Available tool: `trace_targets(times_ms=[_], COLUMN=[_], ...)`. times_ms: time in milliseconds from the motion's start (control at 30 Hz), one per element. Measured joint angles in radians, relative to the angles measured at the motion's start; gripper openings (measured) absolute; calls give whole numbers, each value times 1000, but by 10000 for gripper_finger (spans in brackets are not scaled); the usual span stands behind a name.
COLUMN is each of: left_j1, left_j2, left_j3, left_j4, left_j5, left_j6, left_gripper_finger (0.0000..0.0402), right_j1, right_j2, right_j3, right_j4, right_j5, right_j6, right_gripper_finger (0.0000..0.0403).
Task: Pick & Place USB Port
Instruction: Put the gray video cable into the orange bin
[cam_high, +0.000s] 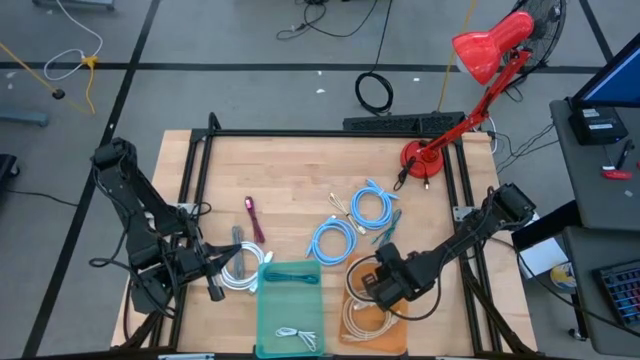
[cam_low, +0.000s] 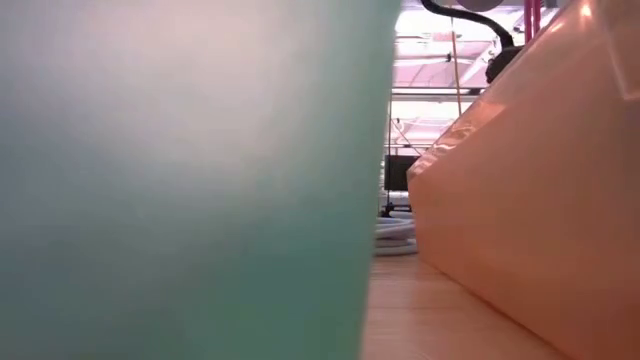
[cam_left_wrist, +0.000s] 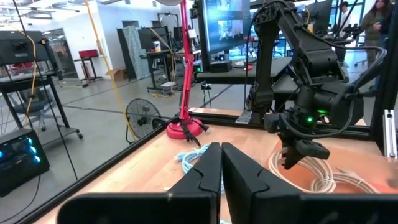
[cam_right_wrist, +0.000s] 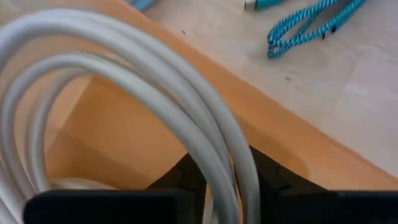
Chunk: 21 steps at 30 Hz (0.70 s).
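You are lowering the right gripper (cam_high: 372, 290) over the orange bin (cam_high: 352, 322), its fingers opening around a loop of white cable (cam_right_wrist: 186, 118); keep the coil inside the rim before releasing. The left gripper (cam_left_wrist: 221, 180), pressed shut and empty, is waiting beside the green bin (cam_high: 262, 330)

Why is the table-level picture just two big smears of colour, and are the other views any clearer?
Low view: the green bin and orange bin sit too near the lens, blurred, hiding the table. Right wrist view: the white cable fills the frame, soft. High view: sharp, evenly lit.
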Motion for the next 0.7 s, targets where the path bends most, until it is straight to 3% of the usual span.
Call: trace_targets(times_ms=[233,467,700], left_j1=[0,0,0], left_j2=[0,0,0], left_j3=[0,0,0], left_j4=[-1,-14,-15], left_j5=[4,4,7], left_j6=[-1,-18,-19], left_gripper_finger=[3,15,3], right_j1=[2,2,1], right_j2=[0,0,0], right_j3=[0,0,0], right_j4=[41,57,57], right_j5=[41,47,48], right_j6=[-34,-51,-55], right_gripper_finger=[81,74,101])
